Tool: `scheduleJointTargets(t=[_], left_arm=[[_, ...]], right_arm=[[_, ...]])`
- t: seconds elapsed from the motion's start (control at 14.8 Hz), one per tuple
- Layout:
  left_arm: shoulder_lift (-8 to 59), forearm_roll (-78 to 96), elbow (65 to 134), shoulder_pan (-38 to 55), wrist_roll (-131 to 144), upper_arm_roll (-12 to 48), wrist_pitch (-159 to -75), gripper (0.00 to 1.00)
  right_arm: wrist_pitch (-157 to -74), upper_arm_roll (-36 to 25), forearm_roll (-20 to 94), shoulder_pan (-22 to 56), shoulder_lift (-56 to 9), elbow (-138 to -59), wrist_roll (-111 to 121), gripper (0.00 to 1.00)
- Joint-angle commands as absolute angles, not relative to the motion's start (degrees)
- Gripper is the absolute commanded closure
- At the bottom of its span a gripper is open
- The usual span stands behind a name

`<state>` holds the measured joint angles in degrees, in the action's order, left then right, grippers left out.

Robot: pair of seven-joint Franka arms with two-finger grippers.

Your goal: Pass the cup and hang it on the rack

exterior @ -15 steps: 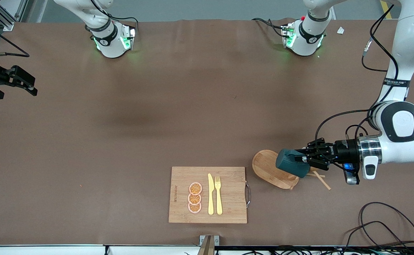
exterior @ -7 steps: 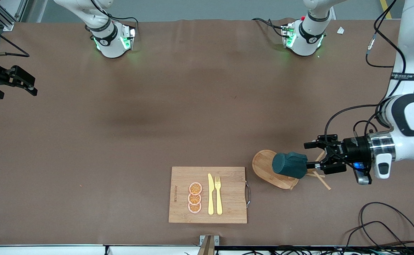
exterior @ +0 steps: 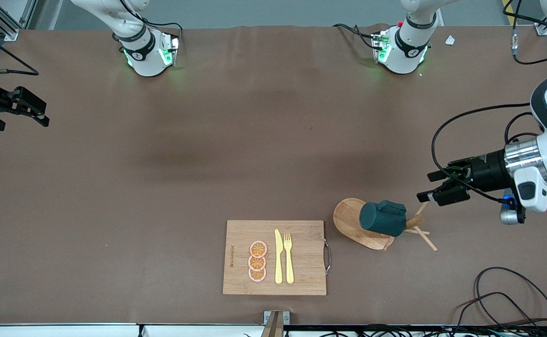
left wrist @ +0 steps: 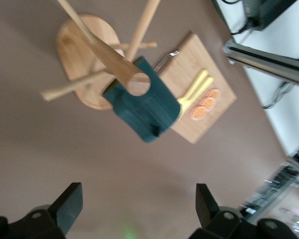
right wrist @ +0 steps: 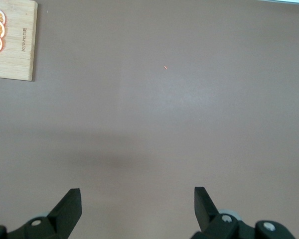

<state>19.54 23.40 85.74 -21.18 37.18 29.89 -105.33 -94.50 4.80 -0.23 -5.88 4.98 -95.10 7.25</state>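
Now cup [exterior: 382,218] hung, left gripper [exterior: 432,186] clear.

A high front camera faces both robot bases across the table [exterior: 161,154], taking in the whole tabletop. The left wrist camera looks steeply down past spread fingertips [left wrist: 70,206] at the rack [left wrist: 97,64], cup [left wrist: 144,107] and board [left wrist: 199,94] from close range, a corner the front view also covers. The right wrist camera looks down on bare table, catching only the board's edge [right wrist: 12,42], which all three views share.
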Motion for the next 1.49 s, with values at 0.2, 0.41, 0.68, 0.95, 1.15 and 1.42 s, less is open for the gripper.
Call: scheduleJointTargets(t=[0.2, 0.41, 0.68, 0.95, 1.15, 1.42], left_arm=[[15.57, 5.12, 82.88, -21.62, 27.18, 33.13, -98.79, 0.01], [12.58, 0.71, 82.97, -21.71, 19.53, 33.05, -96.6, 0.01], [6.69, -1.49, 82.97, -20.75, 11.96, 30.6, -92.99, 0.0], [2.73, -1.49, 83.58, -9.87, 9.32, 19.62, -91.41, 0.0], [-0.16, -1.41, 84.8, -3.1, 8.0, 12.06, -91.14, 0.0], [-3.51, -1.32, 87.53, 1.57, 6.6, 7.13, -91.05, 0.0]], right_arm=[[-94.13, 4.75, 0.44, -5.98, 5.89, -95.45, 7.73, 0.0], [-94.13, 4.75, 0.44, -5.98, 5.89, -95.45, 7.73, 0.0], [-94.13, 4.75, 0.44, -5.98, 5.89, -95.45, 7.73, 0.0], [-94.13, 4.75, 0.44, -5.98, 5.89, -95.45, 7.73, 0.0], [-94.13, 4.75, 0.44, -5.98, 5.89, -95.45, 7.73, 0.0], [-94.13, 4.66, 0.44, -6.06, 5.89, -95.45, 7.73, 0.0]])
